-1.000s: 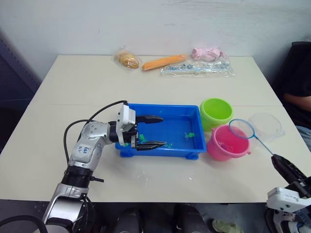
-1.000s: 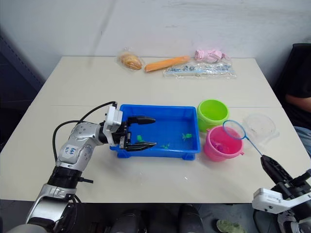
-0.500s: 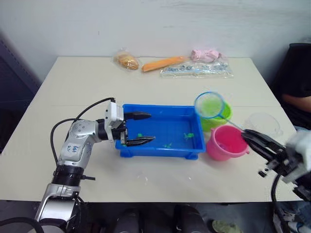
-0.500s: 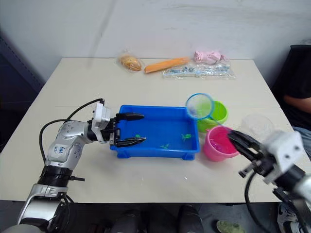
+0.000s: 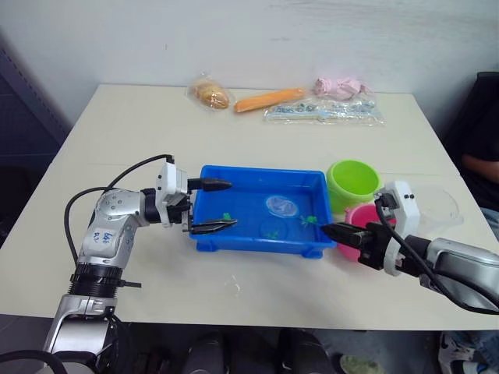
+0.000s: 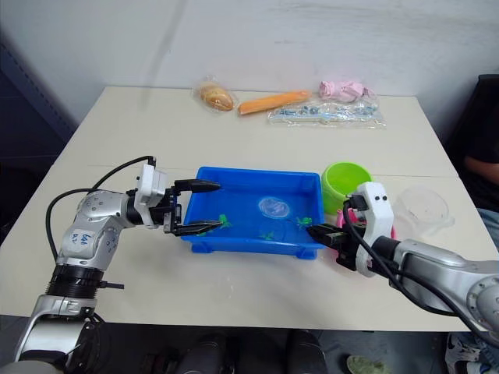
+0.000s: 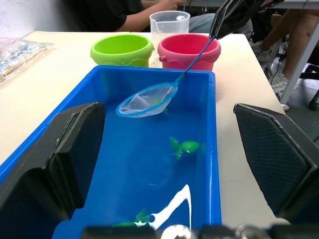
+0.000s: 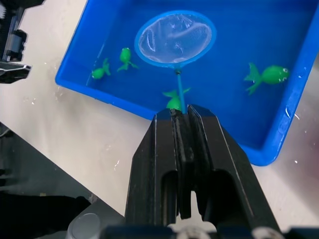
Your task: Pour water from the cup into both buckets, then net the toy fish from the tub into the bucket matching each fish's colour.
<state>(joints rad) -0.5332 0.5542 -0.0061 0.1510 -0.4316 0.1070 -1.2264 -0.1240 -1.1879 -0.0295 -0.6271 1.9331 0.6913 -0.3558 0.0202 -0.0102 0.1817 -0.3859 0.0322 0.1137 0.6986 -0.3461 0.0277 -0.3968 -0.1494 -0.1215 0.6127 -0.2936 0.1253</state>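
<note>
Green toy fish [image 8: 267,75] lie scattered on the floor of the blue tub [image 5: 204,238] at the middle of the desk [image 5: 125,140], and over them we hold a small blue-rimmed net [image 8: 175,39], its hoop low inside the tub and seemingly just above the water, with one fish close under the handle and the others apart towards the tub's walls. Our right hand [image 8: 180,118] is clamped narrow on the net's thin handle and reaches in across the tub's right end, which we judge lets the hoop sweep flat along the bottom towards the fish. Our left hand [image 5: 207,206] has its fingers spread wide and empty, held above the tub's left end; we judge it is there to steady the tub against the drag of the net. Just beyond the tub's right end stand the green bucket [image 5: 351,181] and the pink bucket [image 7: 189,49], side by side and within easy reach of a loaded net, with the clear cup [image 7: 169,22] close behind them. We see only green fish in the tub, so we judge the green bucket is the next drop. At the far edge of the desk lie several plastic-wrapped packets [image 5: 321,109], well apart from the work. A person's arm [image 7: 144,12] shows beyond the desk.
</note>
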